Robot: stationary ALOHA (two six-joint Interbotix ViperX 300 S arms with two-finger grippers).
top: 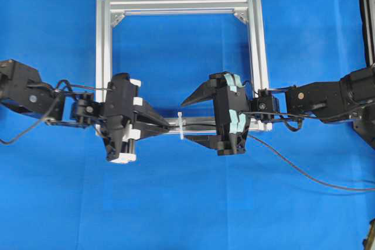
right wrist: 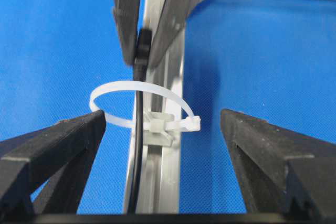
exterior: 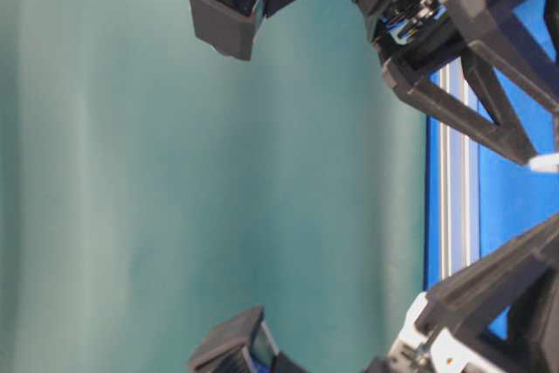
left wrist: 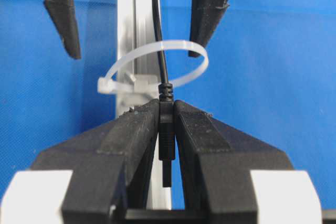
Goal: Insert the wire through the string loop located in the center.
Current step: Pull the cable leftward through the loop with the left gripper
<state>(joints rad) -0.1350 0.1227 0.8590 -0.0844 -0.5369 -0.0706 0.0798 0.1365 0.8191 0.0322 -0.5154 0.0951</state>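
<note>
The white string loop (top: 181, 127) stands on the front rail of the silver frame (top: 103, 39). The black wire (top: 293, 168) runs from the right along that rail and passes through the loop (left wrist: 178, 44). My left gripper (top: 166, 125) is shut on the wire's dark plug (left wrist: 166, 129), just on the left side of the loop. My right gripper (top: 185, 120) is open, with one finger on each side of the rail and the loop (right wrist: 113, 86) between its fingertips. In the right wrist view the wire (right wrist: 137, 145) goes through the loop up to the plug (right wrist: 142, 45).
The silver square frame lies flat on the blue table with corner brackets (top: 239, 16) at its far corners. The wire's slack trails off to the right edge (top: 351, 188). In the table-level view the frame rail (exterior: 454, 172) shows between the two grippers.
</note>
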